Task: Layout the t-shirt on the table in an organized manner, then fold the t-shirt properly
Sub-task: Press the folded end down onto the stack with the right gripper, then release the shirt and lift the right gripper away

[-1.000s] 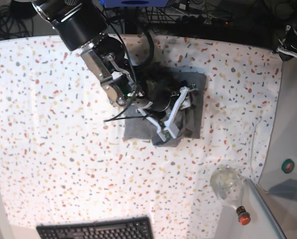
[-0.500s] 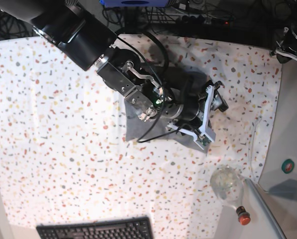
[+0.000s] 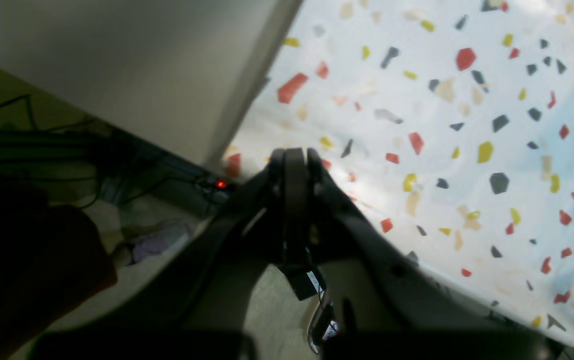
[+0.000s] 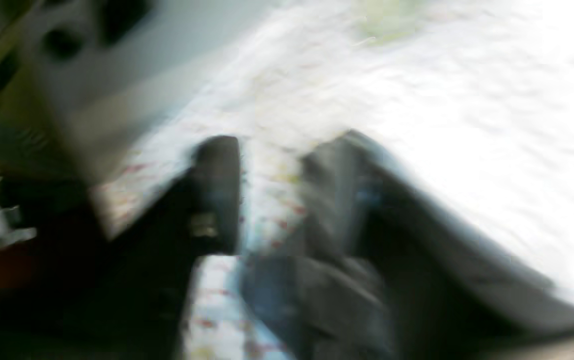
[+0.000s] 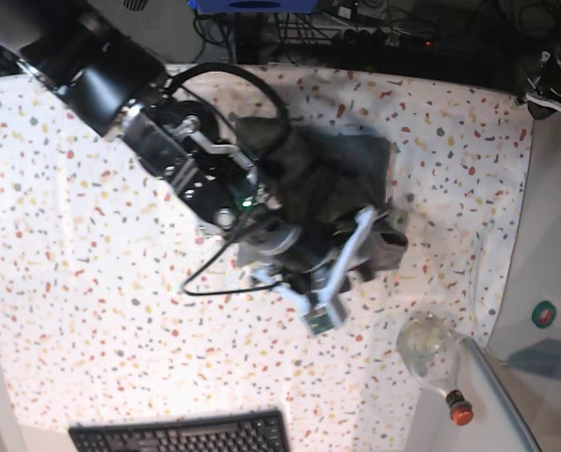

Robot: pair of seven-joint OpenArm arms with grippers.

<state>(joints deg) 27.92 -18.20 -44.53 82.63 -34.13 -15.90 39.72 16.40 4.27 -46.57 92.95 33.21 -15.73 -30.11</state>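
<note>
The grey t-shirt [image 5: 356, 160] lies as a folded bundle on the speckled table [image 5: 92, 235], right of centre. My right arm reaches across it from the upper left. My right gripper [image 5: 390, 243] is at the bundle's lower right corner, where the cloth is bunched. In the blurred right wrist view the right gripper [image 4: 272, 165] shows a narrow gap with speckled table [image 4: 467, 100] between the tips, and grey t-shirt [image 4: 337, 300] cloth beside one finger. My left gripper [image 3: 294, 160] is shut on nothing, hovering over the table [image 3: 467, 125] edge.
A clear bottle [image 5: 431, 350] with a red cap lies at the front right. A black keyboard [image 5: 182, 433] sits at the front edge. The plain grey side surface [image 5: 549, 235] borders the table on the right, and cables run along the back.
My right arm has swung from the t-shirt's right edge back toward its lower right corner, and its jaws have narrowed. The corner cloth now looks bunched. The left arm is still.
</note>
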